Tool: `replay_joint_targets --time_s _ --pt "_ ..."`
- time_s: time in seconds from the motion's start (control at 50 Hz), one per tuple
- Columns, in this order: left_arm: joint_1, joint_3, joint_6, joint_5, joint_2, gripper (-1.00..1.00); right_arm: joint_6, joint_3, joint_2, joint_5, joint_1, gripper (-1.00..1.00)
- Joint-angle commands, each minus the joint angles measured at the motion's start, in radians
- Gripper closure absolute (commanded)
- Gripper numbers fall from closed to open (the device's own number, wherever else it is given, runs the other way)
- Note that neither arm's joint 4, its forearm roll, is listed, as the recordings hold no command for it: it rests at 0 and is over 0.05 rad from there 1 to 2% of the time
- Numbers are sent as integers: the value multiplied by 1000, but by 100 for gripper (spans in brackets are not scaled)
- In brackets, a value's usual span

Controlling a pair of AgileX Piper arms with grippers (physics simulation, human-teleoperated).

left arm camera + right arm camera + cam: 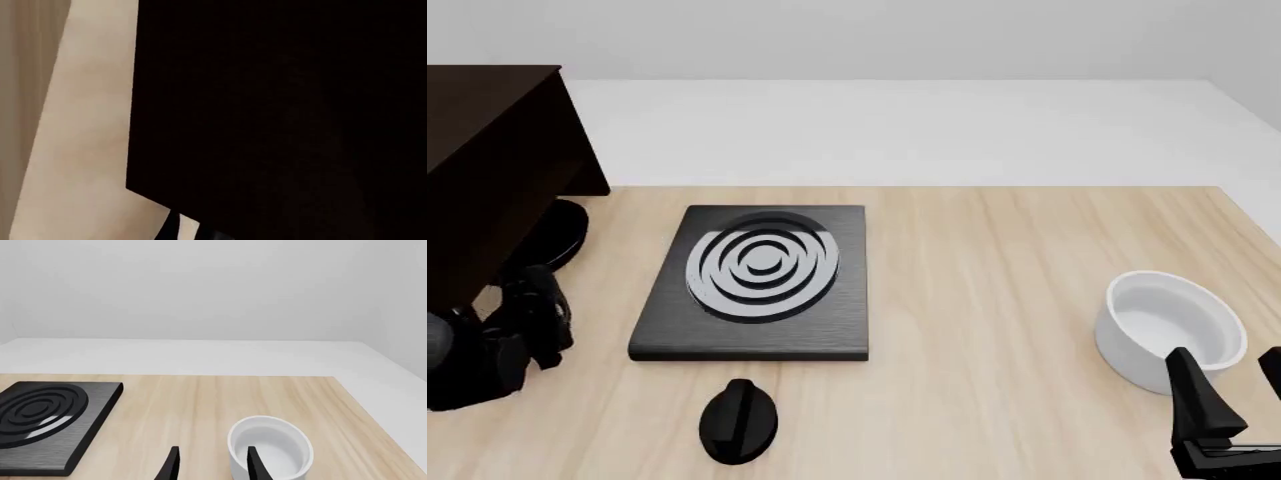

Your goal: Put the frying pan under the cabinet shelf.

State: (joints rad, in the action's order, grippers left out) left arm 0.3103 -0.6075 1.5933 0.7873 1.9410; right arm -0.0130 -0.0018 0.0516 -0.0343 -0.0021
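1. Nearest the front camera, at the bottom right corner, the right gripper (1234,385) hangs with its two black fingers spread and nothing between them; it sits just beside the white bowl (1169,328); in its own wrist view the fingers (171,466) stand apart in front of that bowl (270,446).
2. Largest of all, the dark brown cabinet (494,160) stands at the table's (1001,280) far left; it fills most of the left wrist view (280,100).
3. Next, the black stove plate (761,285) with grey rings lies flat, left of the table's middle.
4. Under the cabinet's right edge, a round black rim of the frying pan (561,232) shows; the rest is hidden, so its handle cannot be seen.
5. Left gripper (527,320) sits near the cabinet's front, close to the pan; whether its fingers are spread or closed I cannot tell.
6. Smallest, a black knob (738,421) lies near the stove plate's front edge.
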Motion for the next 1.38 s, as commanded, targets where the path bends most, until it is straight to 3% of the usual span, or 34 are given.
replay_joint_targets --time_s 0.02,0.4,0.64,0.94,1.14,1.3,1.38 --pt "-100 58 10 -3 -70 -100 0 0 0 0 0 -100" --pt "-202 212 -8 -84 -333 -100 0 0 0 0 0 -100" --pt "-232 285 -52 -200 -532 -100 0 0 0 0 0 -100" --pt "-259 345 -161 -468 -860 -100 0 0 0 0 0 -100" --pt "-327 364 -226 -646 -1058 -100 0 0 0 0 0 -100" --pt "-369 389 -253 -709 -1136 -100 0 0 0 0 0 -100" --pt "-375 356 -325 -751 -1162 -100 0 0 0 0 0 -100"
